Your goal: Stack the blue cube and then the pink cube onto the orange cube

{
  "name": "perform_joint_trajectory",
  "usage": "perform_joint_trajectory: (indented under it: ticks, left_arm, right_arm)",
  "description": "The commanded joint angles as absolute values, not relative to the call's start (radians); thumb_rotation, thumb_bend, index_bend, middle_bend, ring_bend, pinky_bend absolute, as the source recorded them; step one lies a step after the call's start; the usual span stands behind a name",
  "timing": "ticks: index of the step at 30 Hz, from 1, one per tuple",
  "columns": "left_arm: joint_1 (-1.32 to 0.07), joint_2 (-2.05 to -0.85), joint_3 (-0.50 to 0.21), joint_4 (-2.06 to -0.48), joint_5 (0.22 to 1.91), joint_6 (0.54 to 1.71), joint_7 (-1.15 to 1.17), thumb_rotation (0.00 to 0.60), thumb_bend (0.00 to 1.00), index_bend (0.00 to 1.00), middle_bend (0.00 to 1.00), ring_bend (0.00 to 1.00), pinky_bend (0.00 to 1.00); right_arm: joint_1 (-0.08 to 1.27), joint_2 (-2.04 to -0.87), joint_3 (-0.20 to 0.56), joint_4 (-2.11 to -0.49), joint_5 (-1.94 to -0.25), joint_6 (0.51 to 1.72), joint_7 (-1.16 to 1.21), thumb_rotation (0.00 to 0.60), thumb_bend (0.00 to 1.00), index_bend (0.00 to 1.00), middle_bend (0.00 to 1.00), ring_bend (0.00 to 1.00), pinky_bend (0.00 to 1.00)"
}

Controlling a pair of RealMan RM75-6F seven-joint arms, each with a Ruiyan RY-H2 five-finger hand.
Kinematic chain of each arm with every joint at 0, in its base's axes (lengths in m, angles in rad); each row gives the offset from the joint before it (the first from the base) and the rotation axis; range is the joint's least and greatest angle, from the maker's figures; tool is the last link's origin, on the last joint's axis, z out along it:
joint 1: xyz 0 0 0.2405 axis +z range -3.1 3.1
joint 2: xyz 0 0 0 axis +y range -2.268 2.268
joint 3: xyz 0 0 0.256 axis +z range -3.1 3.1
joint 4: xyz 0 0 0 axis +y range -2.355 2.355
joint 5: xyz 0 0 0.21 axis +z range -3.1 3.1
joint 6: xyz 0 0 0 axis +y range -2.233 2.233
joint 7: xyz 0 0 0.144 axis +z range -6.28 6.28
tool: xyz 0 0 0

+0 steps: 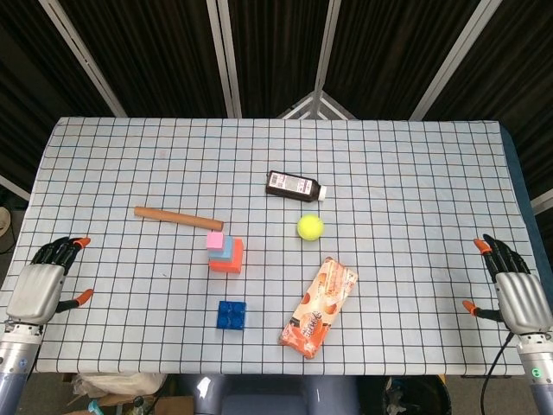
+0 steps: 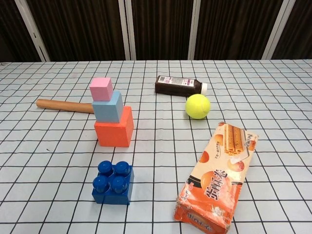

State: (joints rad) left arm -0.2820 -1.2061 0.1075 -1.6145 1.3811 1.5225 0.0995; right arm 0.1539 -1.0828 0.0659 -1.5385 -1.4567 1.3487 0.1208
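Left hand: the left hand [image 1: 39, 286] is at the near left edge of the table, fingers spread apart and holding nothing; it shows only in the head view.
Right hand: the right hand [image 1: 516, 290] is at the near right edge, also released, with fingers apart and nothing in it.
Surface: the table [image 1: 415, 173] is covered with a pale cloth with a dark grid of squares.
Room: behind the table hang dark curtains with light metal bars across them.
Stack: the orange cube [image 2: 114, 128] sits on the cloth left of the middle, the blue cube [image 2: 108, 107] rests on it, and the pink cube [image 2: 101, 89] rests on top, shifted a little to the left.
Other things: a wooden stick [image 2: 64, 105] lies behind the stack, a blue building brick [image 2: 113, 182] is near of it, a dark bottle [image 2: 178, 85] lies on its side far of a yellow ball [image 2: 197, 106], and an orange snack pack [image 2: 218, 175] lies at the near right.
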Motion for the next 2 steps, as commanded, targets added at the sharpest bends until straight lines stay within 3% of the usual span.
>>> perform_joint_trajectory:
  ticks: [1,2]
  left_arm:
    - [-0.274,-1.204,0.102,-1.613,1.385,1.52,0.112,0.6,0.22,0.14,0.15,0.12,0.15]
    - [-0.272,-1.204,0.099,-1.614,1.384,1.515,0.116,0.6,0.22,0.14,0.15,0.12,0.15]
  right_arm:
    - [0.156,-1.083,0.067,-1.538,-1.451,1.343,0.121,0.6,0.13,0.0,0.01,0.03,0.14]
    - [0.156,-1.083,0.068,-1.537,-1.45,1.342,0.12,0.6,0.13,0.0,0.01,0.03,0.14]
